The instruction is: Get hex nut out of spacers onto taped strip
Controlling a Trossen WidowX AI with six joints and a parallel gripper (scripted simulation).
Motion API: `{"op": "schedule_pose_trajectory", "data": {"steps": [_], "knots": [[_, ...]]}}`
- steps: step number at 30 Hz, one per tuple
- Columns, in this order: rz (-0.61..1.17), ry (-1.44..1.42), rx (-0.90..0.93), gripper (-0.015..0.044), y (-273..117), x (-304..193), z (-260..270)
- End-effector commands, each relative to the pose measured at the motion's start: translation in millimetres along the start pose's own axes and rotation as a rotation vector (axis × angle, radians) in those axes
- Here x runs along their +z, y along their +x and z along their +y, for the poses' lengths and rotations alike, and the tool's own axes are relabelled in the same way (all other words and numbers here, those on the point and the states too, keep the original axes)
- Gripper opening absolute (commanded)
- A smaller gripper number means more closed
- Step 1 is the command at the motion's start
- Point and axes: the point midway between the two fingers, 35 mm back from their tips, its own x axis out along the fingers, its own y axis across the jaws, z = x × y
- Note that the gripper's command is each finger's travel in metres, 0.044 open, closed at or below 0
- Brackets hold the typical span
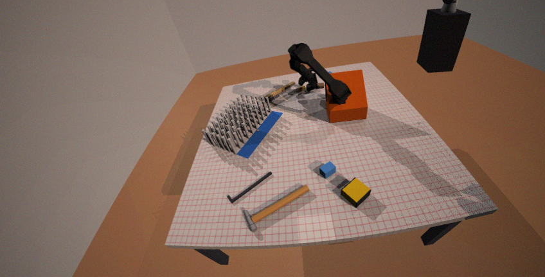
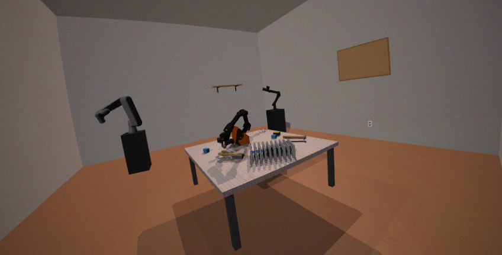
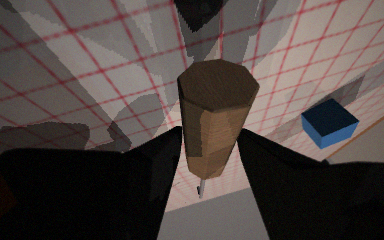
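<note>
My gripper (image 1: 315, 86) (image 2: 223, 143) (image 3: 209, 133) is shut on a wooden tool handle (image 3: 219, 120). A thin metal shaft (image 3: 201, 187) shows beyond the handle in the wrist view; its tip is too small to tell. The gripper is low over the table's back part, between the orange block and the spacer field. The standing metal spacers (image 1: 236, 121) (image 2: 273, 152) are in rows at the left in the top view. The blue taped strip (image 1: 250, 146) lies along their front. I cannot make out the hex nut.
A wooden-handled tool (image 1: 279, 90) (image 2: 230, 154) lies beside the field's back end. The orange block (image 1: 353, 90) is by the arm. A black hooked bar (image 1: 250, 187), a hammer (image 1: 281, 203), a blue block (image 1: 327, 169) and a yellow block (image 1: 356, 191) lie toward the front. Another blue block (image 2: 206, 150) (image 3: 329, 124) is near the back edge.
</note>
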Motion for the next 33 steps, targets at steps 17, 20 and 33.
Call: {"op": "schedule_pose_trajectory", "data": {"steps": [17,20,33], "knots": [[0.002,-0.001,0.003,0.0026,21.0,6.5,9.9],[0.002,-0.001,0.003,0.0105,21.0,6.5,9.9],[0.002,-0.001,0.003,0.0440,21.0,6.5,9.9]]}}
